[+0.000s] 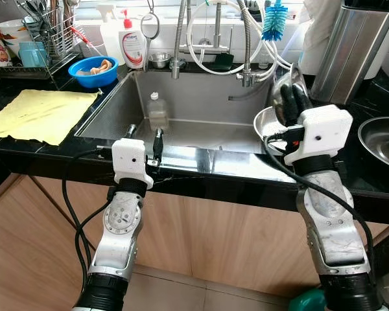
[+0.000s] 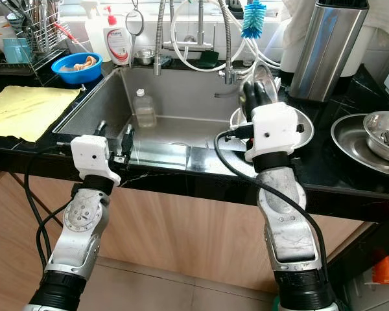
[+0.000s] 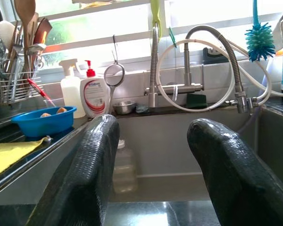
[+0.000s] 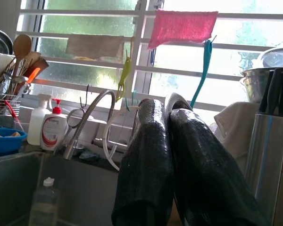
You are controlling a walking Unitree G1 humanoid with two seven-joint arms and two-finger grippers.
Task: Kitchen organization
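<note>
The sink (image 1: 201, 110) takes up the middle of the black counter (image 1: 45, 146), with a clear bottle (image 1: 157, 111) standing inside it against the back wall. A yellow cloth (image 1: 39, 113) lies flat on the counter to the left, a blue bowl (image 1: 93, 70) beyond it near the soap bottle (image 1: 132, 44). On the right stand a tall steel bin (image 1: 350, 48) and, at the far edge, a steel tray (image 2: 360, 139) with a small bowl in it.

The right gripper (image 1: 292, 97) is raised over the sink's right rim, its fingers (image 4: 179, 160) pressed close on a shiny steel bowl (image 2: 267, 76), held on its side just above a steel dish (image 2: 298, 129) on the counter edge. The left gripper (image 1: 144, 133) rests low at the sink's front edge, fingers (image 3: 89, 174) spread wide and holding nothing.

The step in hand looks like lifting the bowl away from the sink side to put it where it belongs. The next move likely calls for carrying it level to a resting spot, perhaps the tray on the right, keeping the thin edge from slipping between the pads.
</note>
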